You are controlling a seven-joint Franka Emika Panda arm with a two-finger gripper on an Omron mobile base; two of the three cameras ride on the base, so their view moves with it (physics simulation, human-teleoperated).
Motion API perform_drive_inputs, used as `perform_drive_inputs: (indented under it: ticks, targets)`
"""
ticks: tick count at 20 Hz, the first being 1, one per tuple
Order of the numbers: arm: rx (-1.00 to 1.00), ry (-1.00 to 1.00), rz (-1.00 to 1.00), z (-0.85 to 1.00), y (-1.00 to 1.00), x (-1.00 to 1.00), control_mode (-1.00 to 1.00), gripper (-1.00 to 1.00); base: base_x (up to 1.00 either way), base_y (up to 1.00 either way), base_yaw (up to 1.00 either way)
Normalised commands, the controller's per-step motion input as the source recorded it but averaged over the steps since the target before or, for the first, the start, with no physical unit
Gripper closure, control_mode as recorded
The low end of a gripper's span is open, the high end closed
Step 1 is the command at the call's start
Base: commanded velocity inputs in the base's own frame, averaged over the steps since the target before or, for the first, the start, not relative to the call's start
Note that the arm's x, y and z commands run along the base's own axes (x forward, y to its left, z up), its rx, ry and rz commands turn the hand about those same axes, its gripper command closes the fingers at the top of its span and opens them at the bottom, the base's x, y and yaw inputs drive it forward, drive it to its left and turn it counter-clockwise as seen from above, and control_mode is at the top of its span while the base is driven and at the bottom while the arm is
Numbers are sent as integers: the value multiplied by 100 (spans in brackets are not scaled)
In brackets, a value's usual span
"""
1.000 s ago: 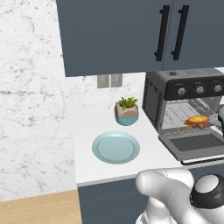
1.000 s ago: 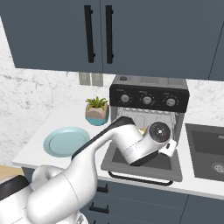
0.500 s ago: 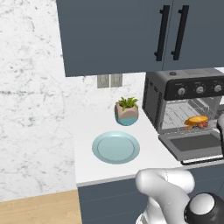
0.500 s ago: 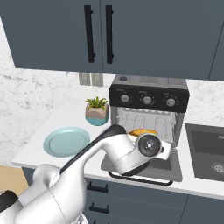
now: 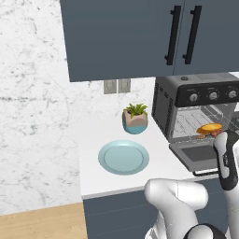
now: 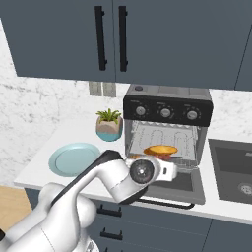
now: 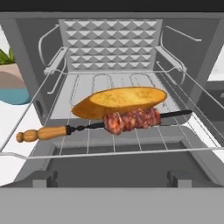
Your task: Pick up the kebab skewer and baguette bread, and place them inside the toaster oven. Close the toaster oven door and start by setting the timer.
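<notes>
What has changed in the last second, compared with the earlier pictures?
The arm drew back out of the toaster oven, uncovering the baguette bread on the rack. Bread, kebab skewer, open toaster oven door, plate and plant stayed in place.

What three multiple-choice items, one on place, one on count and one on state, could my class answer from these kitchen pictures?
1. Where does the golden-orange baguette bread lie?
A. on the round pale blue plate
B. on the wire rack inside the dark grey toaster oven
C. in the sink

2. How many round knobs are on the toaster oven's black panel?
A. two
B. three
C. five

3. How does the dark grey drop-down toaster oven door stand?
A. folded down open
B. shut
C. taken off

Answers: 1 B, the loaf rests on the wire rack beside the meat-threaded kebab skewer. 2 B, three knobs sit in a row on the toaster oven. 3 A, the toaster oven door lies flat in front of the open cavity.
</notes>
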Motion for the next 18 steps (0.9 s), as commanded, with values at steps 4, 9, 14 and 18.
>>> perform_drive_inputs:
  ticks: [4, 9, 14, 18]
  targets:
    - [-4, 0, 6, -1, 0, 0, -100, -100, 0, 0, 0]
    - [0, 0, 6, 0, -10, 0, -100, -100, 0, 0, 0]
    - [0, 0, 6, 0, -13, 0, -100, -100, 0, 0, 0]
    - [0, 0, 6, 0, -12, 0, -100, -100, 0, 0, 0]
